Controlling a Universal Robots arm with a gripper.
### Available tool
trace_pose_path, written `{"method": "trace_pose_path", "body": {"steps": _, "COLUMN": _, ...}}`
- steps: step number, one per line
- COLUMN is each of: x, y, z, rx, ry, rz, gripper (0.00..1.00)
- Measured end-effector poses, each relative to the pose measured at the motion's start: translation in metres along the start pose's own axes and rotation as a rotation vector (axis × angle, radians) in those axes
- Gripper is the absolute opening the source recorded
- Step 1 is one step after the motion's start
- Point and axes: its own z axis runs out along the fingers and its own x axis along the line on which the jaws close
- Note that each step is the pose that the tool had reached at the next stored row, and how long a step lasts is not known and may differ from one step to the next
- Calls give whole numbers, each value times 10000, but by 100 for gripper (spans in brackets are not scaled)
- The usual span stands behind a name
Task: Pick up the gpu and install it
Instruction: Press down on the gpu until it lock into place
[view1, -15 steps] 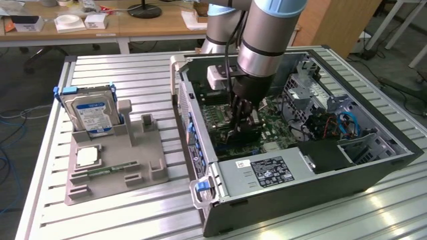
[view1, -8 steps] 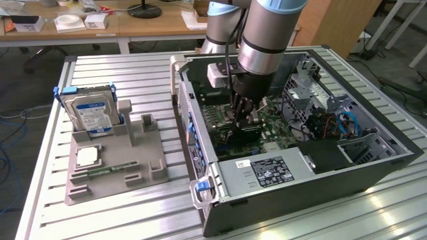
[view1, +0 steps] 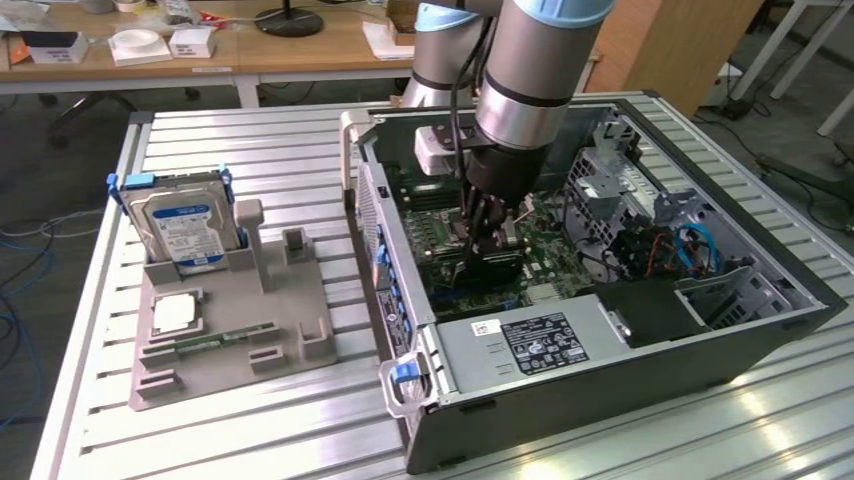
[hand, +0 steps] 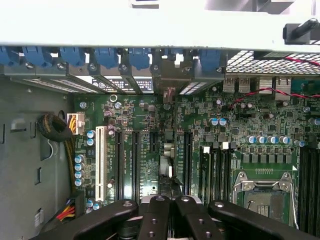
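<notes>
Hand is down inside the open case, which lies on its side on the counter so the board faces up and I can reach the slots from above.

Hand state: fingers pressed together, pinching what I read as the top edge of the gpu. In the wrist view the closed hand sits right over a thin dark card seen edge-on. It runs between the long slots toward the rear bracket openings. The card stands upright on its edge, which I judge is so its connector can meet a slot. I can't tell whether it is seated or just above the slot.

The grey holder is beside the case, at the exterior view's left. It keeps the spare parts propped in their own pockets for easy grabbing.

Counts:
- gpu: one, at the hand.
- drive: one, blue label, standing upright in the holder.
- memory stick: one, lying flat in the holder.
- square chip: one, flat in the holder.
- power supply: one, at the case's near end.
- CPU socket: one, open and bare.
- white slot: one.
</notes>
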Motion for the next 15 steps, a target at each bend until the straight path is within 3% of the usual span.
{"method": "trace_pose_path", "body": {"steps": 10, "x": 0, "y": 23, "z": -4, "rx": 12, "ry": -2, "rz": -1, "gripper": 10}}
{"method": "trace_pose_path", "body": {"steps": 15, "x": 1, "y": 101, "z": -2, "rx": 25, "ry": -4, "rz": -1, "gripper": 10}}
